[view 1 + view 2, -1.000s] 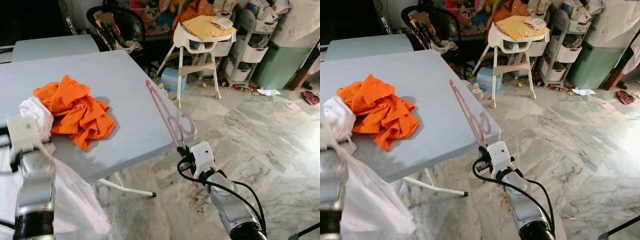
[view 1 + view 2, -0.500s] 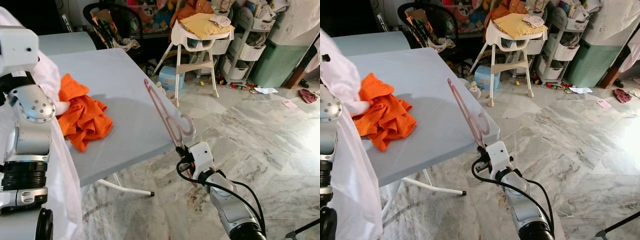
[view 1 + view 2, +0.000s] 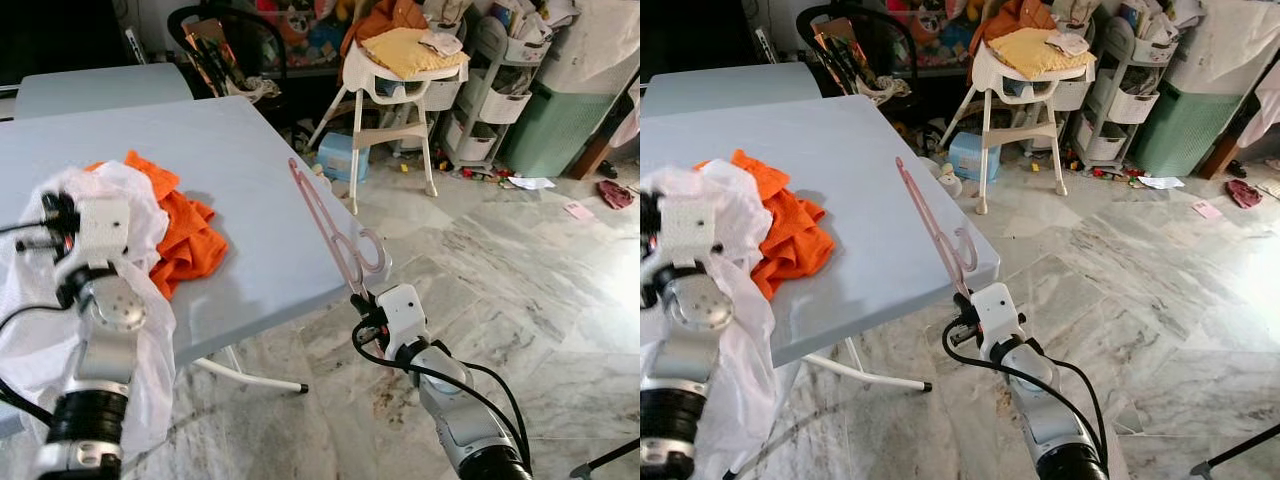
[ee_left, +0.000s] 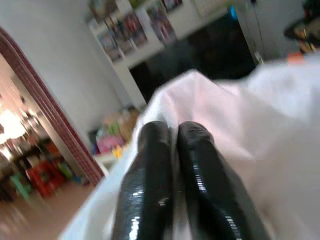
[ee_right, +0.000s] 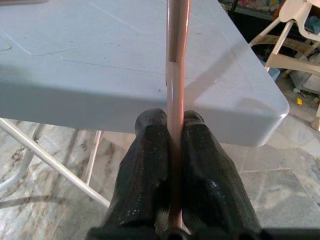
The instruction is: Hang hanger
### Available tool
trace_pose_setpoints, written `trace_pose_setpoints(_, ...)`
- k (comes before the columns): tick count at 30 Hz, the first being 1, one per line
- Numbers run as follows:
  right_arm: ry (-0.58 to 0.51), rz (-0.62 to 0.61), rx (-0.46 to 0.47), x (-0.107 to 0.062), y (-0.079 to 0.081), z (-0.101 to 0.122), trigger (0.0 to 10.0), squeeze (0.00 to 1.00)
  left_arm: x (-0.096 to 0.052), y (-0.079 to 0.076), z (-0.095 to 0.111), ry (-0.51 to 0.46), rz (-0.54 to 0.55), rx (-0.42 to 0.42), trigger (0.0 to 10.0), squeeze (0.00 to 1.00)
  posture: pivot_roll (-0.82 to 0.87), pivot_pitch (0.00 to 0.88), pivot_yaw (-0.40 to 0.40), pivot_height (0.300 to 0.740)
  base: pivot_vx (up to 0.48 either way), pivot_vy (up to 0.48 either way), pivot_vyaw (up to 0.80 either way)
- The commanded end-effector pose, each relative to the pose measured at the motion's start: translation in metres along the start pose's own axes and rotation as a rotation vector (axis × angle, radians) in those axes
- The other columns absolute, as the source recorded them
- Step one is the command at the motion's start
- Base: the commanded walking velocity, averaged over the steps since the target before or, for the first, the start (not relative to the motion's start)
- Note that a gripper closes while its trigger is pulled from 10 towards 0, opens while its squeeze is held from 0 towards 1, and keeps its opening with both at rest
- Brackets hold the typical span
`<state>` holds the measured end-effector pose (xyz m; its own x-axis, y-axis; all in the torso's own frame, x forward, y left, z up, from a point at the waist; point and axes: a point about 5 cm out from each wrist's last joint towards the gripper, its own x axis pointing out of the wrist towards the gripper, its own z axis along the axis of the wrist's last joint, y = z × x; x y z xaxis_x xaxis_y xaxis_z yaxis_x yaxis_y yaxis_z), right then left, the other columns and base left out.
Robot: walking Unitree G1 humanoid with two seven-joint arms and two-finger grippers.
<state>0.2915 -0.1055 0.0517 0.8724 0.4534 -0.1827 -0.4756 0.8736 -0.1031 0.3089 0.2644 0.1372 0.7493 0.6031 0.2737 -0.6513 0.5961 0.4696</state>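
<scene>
Right gripper (image 3: 362, 298) clamps the pink hanger (image 3: 330, 226) partway along; its long axis rises toward 11 o'clock over the table (image 3: 250, 180) corner; left gripper (image 4: 172, 135) pinches a white garment (image 3: 40, 310) at 9 o'clock.

Bright, even daylight with glare on the marble floor (image 3: 520, 260); the left wrist view is motion-blurred.

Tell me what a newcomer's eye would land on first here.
The orange garment heaped on the grey table stands out first. Next, the pink hanger clamped in the right pincer at the table's corner. The left pincer grips a white cloth at the table's near side.
</scene>
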Motion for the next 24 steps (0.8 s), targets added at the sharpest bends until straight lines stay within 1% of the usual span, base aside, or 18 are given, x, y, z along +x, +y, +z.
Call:
trace_pose_setpoints(1, 0.069, 0.011, 0.004, -0.002, 0.001, -0.011, 10.0, 0.0, 0.0, 0.002, -0.002, 0.012, -0.005, -0.019, 10.0, 1.0, 0.07, 0.0, -0.072, 0.74, 0.0, 0.0, 0.0)
trace_pose_setpoints(5, 0.07, 0.012, 0.001, -0.002, 0.001, -0.011, 10.0, 0.0, -0.006, 0.002, 0.004, -0.015, -0.047, -0.074, 10.0, 1.0, 0.07, 0.0, -0.07, 0.74, 0.0, 0.0, 0.0)
trace_pose_setpoints(6, 0.071, 0.011, 0.001, -0.002, 0.0, -0.011, 10.0, 0.0, -0.009, 0.005, 0.011, -0.038, -0.049, -0.089, 10.0, 1.0, 0.07, 0.0, -0.069, 0.74, 0.0, 0.0, 0.0)
trace_pose_setpoints(10, 0.07, 0.009, 0.002, -0.002, 0.0, -0.011, 10.0, 0.0, -0.019, 0.009, 0.023, -0.09, -0.062, -0.107, 10.0, 1.0, 0.08, 0.0, -0.067, 0.74, 0.0, 0.0, 0.0)
trace_pose_setpoints(11, 0.071, 0.01, 0.002, -0.002, 0.0, -0.011, 10.0, 0.0, -0.028, 0.009, 0.03, -0.124, -0.098, -0.126, 10.0, 1.0, 0.08, 0.0, -0.068, 0.74, 0.0, 0.0, 0.0)
trace_pose_setpoints(13, 0.071, 0.011, 0.003, -0.001, 0.001, -0.011, 10.0, 0.0, -0.039, 0.007, 0.035, -0.152, -0.141, -0.138, 10.0, 1.0, 0.08, 0.0, -0.069, 0.74, 0.0, 0.0, 0.0)
trace_pose_setpoints(15, 0.071, 0.014, 0.003, -0.001, 0.002, -0.011, 10.0, 0.0, -0.051, 0.004, 0.038, -0.188, -0.205, -0.129, 10.0, 1.0, 0.09, 0.0, -0.071, 0.74, 0.0, 0.0, 0.0)
trace_pose_setpoints(16, 0.071, 0.014, 0.003, -0.001, 0.002, -0.011, 10.0, 0.0, -0.051, 0.004, 0.038, -0.188, -0.205, -0.129, 10.0, 1.0, 0.09, 0.0, -0.071, 0.74, 0.0, 0.0, 0.0)
trace_pose_setpoints(17, 0.072, 0.016, 0.001, -0.001, 0.002, -0.011, 10.0, 0.0, -0.061, 0.004, 0.036, -0.175, -0.242, -0.143, 10.0, 1.0, 0.09, 0.0, -0.074, 0.74, 0.0, 0.0, 0.0)
trace_pose_setpoints(18, 0.073, 0.018, 0.001, -0.001, 0.002, -0.011, 10.0, 0.0, -0.065, 0.005, 0.032, -0.147, -0.251, -0.152, 10.0, 1.0, 0.1, 0.0, -0.078, 0.74, 0.0, 0.0, 0.0)
trace_pose_setpoints(19, 0.074, 0.02, -0.001, 0.0, 0.002, -0.011, 10.0, 0.0, -0.07, 0.008, 0.026, -0.098, -0.254, -0.165, 10.0, 1.0, 0.1, 0.0, -0.079, 0.74, 0.0, 0.0, 0.0)
trace_pose_setpoints(21, 0.077, 0.023, -0.004, -0.001, 0.001, -0.012, 10.0, 0.0, -0.074, 0.011, 0.02, -0.043, -0.251, -0.188, 10.0, 1.0, 0.1, 0.0, -0.085, 0.74, 0.0, 0.0, 0.0)
trace_pose_setpoints(22, 0.08, 0.026, -0.006, -0.001, 0.001, -0.012, 10.0, 0.0, -0.076, 0.013, 0.011, 0.041, -0.24, -0.231, 10.0, 1.0, 0.1, 0.0, -0.086, 0.74, 0.0, 0.0, 0.0)
trace_pose_setpoints(24, 0.083, 0.029, -0.01, 0.0, 0.001, -0.012, 10.0, 0.0, -0.081, 0.015, 0.001, 0.149, -0.226, -0.292, 10.0, 1.0, 0.1, 0.0, -0.087, 0.74, 0.0, 0.0, 0.0)
